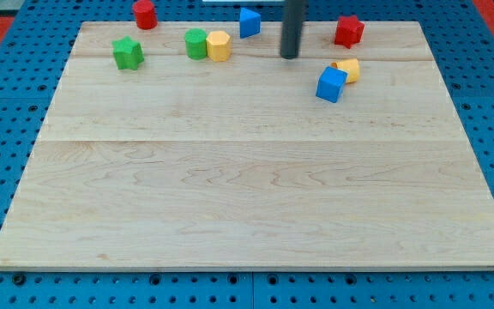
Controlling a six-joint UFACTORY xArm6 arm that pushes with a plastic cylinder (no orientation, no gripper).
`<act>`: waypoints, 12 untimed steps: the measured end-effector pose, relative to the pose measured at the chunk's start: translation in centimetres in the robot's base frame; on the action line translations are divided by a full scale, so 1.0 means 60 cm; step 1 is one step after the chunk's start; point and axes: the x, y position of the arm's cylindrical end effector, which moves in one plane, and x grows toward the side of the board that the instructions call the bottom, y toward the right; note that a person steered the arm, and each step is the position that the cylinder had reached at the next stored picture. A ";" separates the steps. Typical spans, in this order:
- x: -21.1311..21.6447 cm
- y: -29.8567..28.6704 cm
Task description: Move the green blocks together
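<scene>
A green star-shaped block (128,53) lies near the view's top left of the wooden board (247,189). A second green block (196,43), roughly cylindrical, lies to its right, touching a yellow block (219,45). The two green blocks are apart by about one block width. My tip (291,56) rests on the board near the view's top centre, to the right of the yellow block and well to the right of both green blocks, touching none.
A red block (145,14) sits at the top edge, above the green star. A blue block (249,22) lies left of the rod. A red star (348,31) lies at the top right. A blue cube (331,84) touches a yellow block (348,69).
</scene>
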 end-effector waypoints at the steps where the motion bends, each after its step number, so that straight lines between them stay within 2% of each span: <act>1: -0.038 -0.070; 3: -0.028 -0.270; 5: 0.000 -0.277; 8: -0.026 -0.312; 9: 0.037 -0.333; 10: 0.006 -0.274; 11: -0.011 -0.356; 12: -0.034 -0.384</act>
